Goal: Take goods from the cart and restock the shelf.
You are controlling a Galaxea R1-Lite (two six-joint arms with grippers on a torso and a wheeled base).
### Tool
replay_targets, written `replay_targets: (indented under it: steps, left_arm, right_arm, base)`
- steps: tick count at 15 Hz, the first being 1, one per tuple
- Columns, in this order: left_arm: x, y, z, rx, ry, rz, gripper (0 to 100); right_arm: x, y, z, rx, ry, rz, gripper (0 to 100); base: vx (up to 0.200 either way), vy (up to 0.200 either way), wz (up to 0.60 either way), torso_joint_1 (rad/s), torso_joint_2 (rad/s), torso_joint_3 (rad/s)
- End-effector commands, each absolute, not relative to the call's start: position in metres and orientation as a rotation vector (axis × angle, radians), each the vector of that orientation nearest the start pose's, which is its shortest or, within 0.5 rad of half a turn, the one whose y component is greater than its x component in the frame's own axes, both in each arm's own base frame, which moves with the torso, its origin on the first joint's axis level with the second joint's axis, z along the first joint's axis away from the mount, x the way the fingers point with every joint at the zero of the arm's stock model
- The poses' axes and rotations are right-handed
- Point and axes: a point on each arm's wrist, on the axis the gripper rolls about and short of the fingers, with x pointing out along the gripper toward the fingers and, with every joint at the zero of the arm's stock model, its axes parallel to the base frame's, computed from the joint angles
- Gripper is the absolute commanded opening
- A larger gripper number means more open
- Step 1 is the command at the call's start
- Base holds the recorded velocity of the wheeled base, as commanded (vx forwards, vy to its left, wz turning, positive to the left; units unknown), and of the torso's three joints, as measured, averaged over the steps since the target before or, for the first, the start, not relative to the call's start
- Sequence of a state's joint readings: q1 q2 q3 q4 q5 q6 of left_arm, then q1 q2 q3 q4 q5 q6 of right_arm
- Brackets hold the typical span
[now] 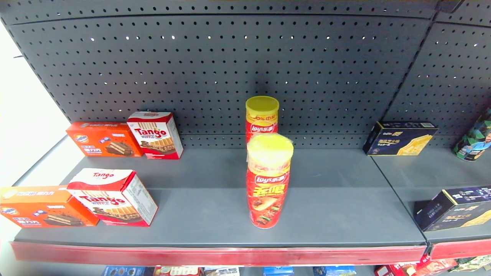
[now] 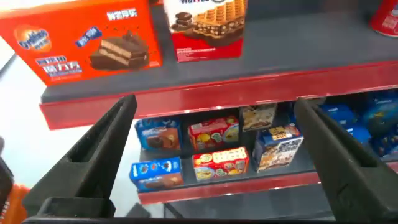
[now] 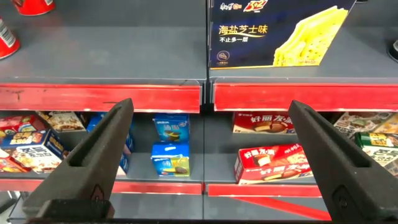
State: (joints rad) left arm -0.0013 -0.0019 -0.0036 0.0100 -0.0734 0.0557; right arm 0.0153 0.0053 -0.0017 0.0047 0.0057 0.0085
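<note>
On the grey shelf (image 1: 337,199) two red chip cans with yellow lids stand upright in the middle, one at the front (image 1: 269,180) and one behind it (image 1: 262,117). My left gripper (image 2: 214,162) is open and holds nothing; it hangs in front of the shelf's red front edge (image 2: 249,93), below an orange cake box (image 2: 87,37) and a red-and-white wafer box (image 2: 208,25). My right gripper (image 3: 211,162) is open too, with nothing between its fingers. It faces the red edge (image 3: 99,98) under a dark cheese-wafer box (image 3: 273,31).
At the shelf's left stand orange boxes (image 1: 44,207) (image 1: 103,138) and wafer boxes (image 1: 115,197) (image 1: 156,135). Dark boxes (image 1: 399,138) (image 1: 454,209) sit on the right section. A lower shelf holds small snack boxes (image 2: 214,149) (image 3: 171,149). Bare shelf lies on either side of the cans.
</note>
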Motion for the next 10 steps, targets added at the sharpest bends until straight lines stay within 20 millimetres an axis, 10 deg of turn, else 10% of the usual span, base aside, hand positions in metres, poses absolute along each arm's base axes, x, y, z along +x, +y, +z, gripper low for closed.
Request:
replay_targets:
  steps: [1, 10]
  left_arm:
    - [-0.0229, -0.0010, 0.0751, 0.029, 0.005, -0.048, 100]
    - [-0.0229, -0.0001, 0.0754, 0.055, 0.003, -0.009, 100]
  right_arm:
    - [-0.0222, -0.0002, 0.0756, 0.009, 0.012, 0.021, 100]
    - [-0.0222, -0.0002, 0.0756, 0.008, 0.012, 0.023, 100]
  base:
    - [0.000, 0.000, 0.00, 0.000, 0.00, 0.000]
    - [0.000, 0.000, 0.00, 0.000, 0.00, 0.000]
